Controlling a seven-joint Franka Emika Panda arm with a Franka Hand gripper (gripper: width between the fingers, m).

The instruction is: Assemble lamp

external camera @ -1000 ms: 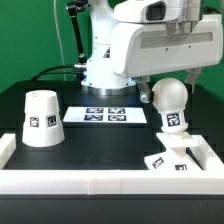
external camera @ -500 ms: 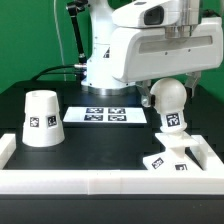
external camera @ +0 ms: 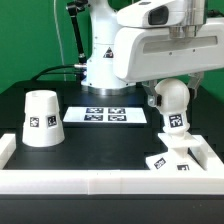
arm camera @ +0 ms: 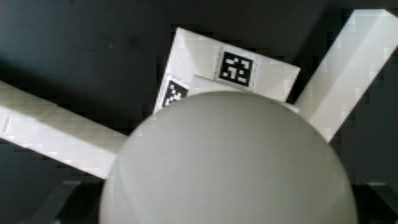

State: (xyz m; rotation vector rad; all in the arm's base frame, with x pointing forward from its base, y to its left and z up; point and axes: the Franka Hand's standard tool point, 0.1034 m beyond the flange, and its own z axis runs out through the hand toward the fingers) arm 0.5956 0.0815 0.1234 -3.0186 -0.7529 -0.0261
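Above the base (external camera: pixel 172 160), bulb (external camera: pixel 170 98) upright

The ball-shaped white plastic bulb (external camera: pixel 170 100) gripped in the claw (external camera: pixel 171 92) looks matt and smooth. Under the claw, the low square white plastic base (external camera: pixel 172 158) is matt too; the black bench (external camera: pixel 105 145) is dull, unreflective.

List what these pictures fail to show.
1. Whether the bulb touches the base: too small in the exterior view; in the wrist view the bulb itself covers the joint.
2. The shade: outside the wrist view's frame.
3. The tags: patterns too small to read, exterior view.
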